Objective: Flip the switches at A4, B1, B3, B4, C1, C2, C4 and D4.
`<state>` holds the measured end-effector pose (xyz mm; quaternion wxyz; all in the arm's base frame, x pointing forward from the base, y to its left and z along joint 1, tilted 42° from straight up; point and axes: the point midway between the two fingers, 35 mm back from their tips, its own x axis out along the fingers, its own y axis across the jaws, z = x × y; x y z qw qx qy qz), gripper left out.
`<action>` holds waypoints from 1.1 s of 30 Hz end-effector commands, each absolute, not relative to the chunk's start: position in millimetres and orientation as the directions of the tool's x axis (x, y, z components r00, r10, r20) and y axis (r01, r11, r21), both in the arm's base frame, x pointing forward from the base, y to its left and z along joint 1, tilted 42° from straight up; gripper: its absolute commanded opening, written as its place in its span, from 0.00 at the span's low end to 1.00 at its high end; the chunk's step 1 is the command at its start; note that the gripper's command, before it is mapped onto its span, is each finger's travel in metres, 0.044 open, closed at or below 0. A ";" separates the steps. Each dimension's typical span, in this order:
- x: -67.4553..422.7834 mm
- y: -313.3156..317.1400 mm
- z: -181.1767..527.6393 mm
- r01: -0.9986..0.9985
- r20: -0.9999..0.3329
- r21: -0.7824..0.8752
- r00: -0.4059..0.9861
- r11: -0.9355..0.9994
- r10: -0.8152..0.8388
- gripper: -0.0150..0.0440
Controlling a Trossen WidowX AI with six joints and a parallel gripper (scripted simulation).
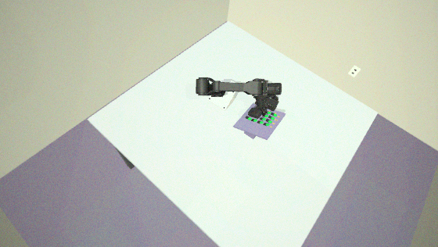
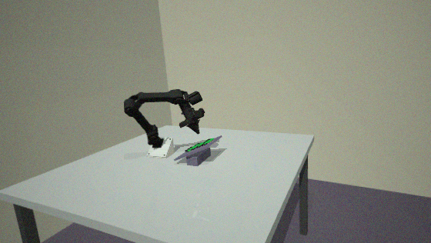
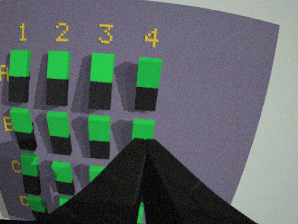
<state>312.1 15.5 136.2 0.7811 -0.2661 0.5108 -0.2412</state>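
The purple switch panel (image 1: 261, 134) (image 2: 216, 138) (image 3: 213, 96) stands tilted on a block on the table. It carries rows A to D and columns 1 to 4 of green and black rocker switches. In the wrist view, switch A4 (image 3: 149, 83) is in full view at the top right of the grid. Switch B4 (image 3: 143, 128) shows only its green far half just beyond my fingertips. My gripper (image 3: 143, 148) (image 1: 256, 112) (image 2: 198, 131) is shut and empty. It points down and hangs a little above the panel over column 4. It hides C4 and D4.
The arm's white base (image 2: 159, 148) (image 1: 220, 102) stands on the table just left of the panel. The table edge (image 2: 292, 184) lies far to the right.
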 end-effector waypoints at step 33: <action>317.7 42.4 42.5 0.112 -0.677 -0.665 0.329 0.739 -0.659 0.25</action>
